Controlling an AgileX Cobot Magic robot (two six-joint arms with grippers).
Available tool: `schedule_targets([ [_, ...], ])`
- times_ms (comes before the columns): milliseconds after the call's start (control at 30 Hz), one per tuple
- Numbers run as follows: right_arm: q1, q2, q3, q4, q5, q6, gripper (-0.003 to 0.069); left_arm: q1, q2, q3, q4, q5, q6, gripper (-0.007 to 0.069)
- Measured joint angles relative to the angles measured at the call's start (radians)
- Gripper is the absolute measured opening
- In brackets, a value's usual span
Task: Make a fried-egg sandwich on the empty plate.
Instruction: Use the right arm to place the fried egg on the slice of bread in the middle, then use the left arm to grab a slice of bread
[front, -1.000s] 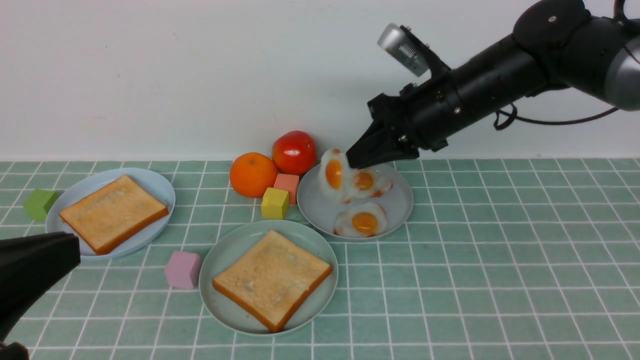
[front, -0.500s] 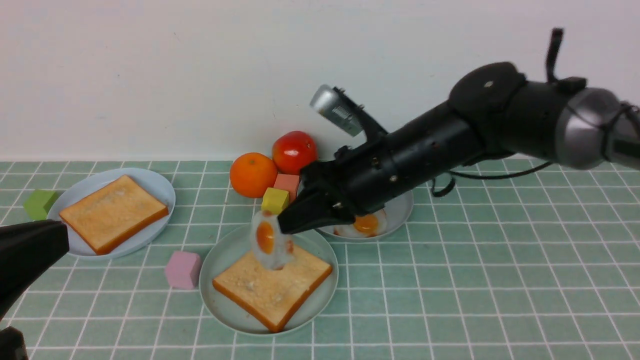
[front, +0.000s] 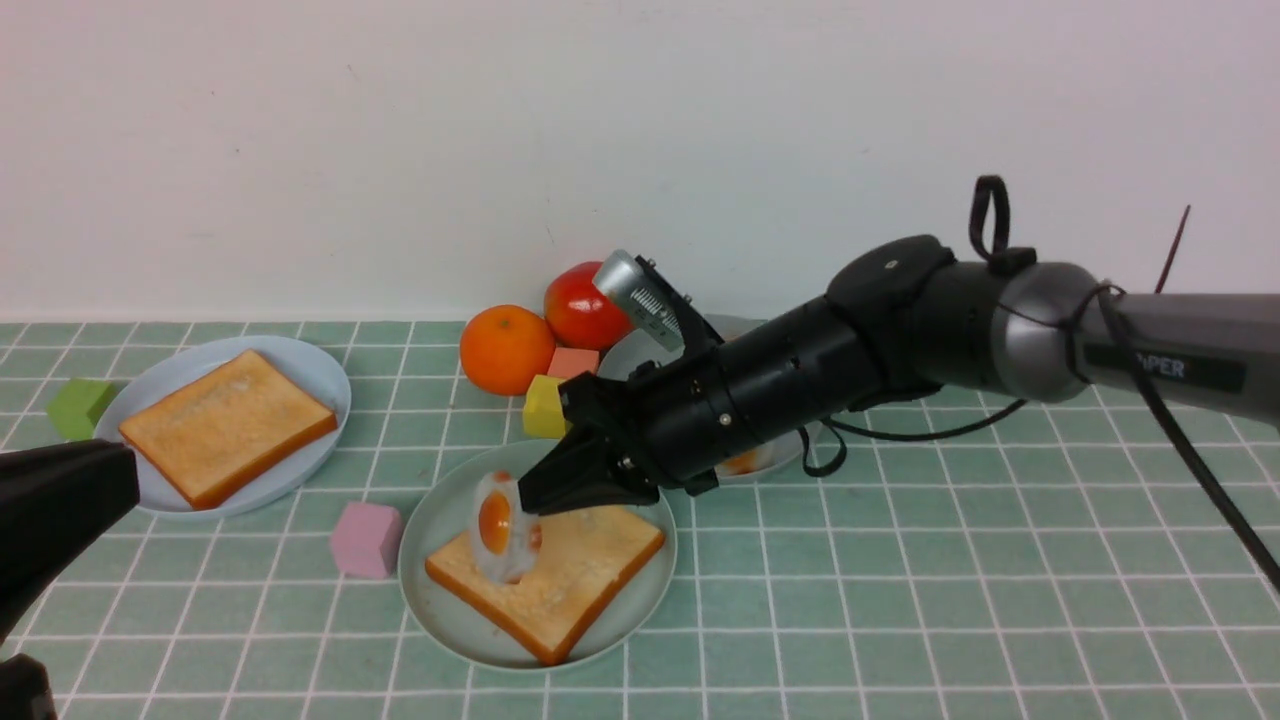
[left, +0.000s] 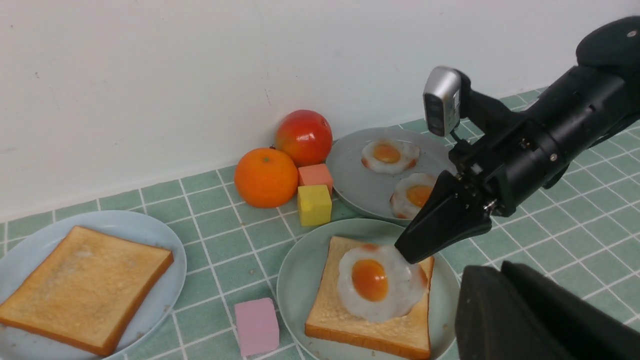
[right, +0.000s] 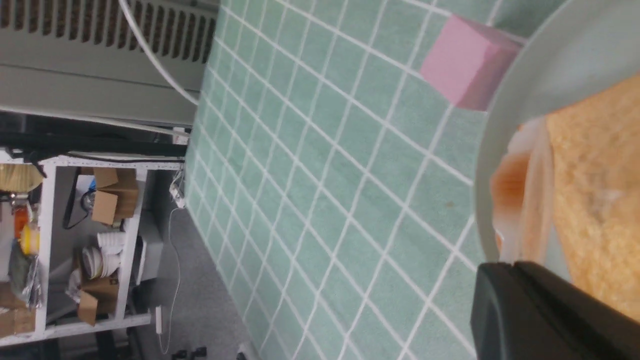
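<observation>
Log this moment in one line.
phase: placing egg | right jaws: shut on egg, hanging on edge, touching toast on mint plate | left jaws: raised at left, shut | second toast: on blue plate

The toast (left: 380, 334) looked rough and porous, the egg (left: 375, 280) glossy like plastic, the mint plate (left: 297, 285) smooth and matt, the right arm's casing (front: 800, 370) matt black.
</observation>
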Motion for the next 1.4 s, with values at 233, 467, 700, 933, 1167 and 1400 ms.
schedule_targets([
  [233,-0.012,0.033,0.0,0.005,-0.02,0.0,0.0008,0.0,0.0,0.0,0.0,0.0,0.0,0.0038],
  [467,-0.018,0.037,0.0,0.0,-0.041,0.0,0.0027,0.0,0.0,0.0,0.0,0.0,0.0,0.0038],
  [700,-0.019,0.038,0.0,-0.066,-0.055,0.014,0.0171,0.0,0.0,0.0,-0.023,0.0,-0.002,0.0039],
  [933,-0.068,0.033,0.0,-0.147,-0.05,0.034,0.0443,0.0,0.0,0.0,-0.034,0.0,-0.003,0.005],
  [1167,-0.184,-0.157,0.0,-0.398,0.062,0.113,0.0321,0.0,0.02,0.0,-0.072,0.022,-0.004,0.0057],
  [1400,-0.181,-0.566,0.039,-0.833,0.198,0.33,-0.0006,0.0,0.281,-0.016,-0.117,0.059,-0.048,0.0046],
])
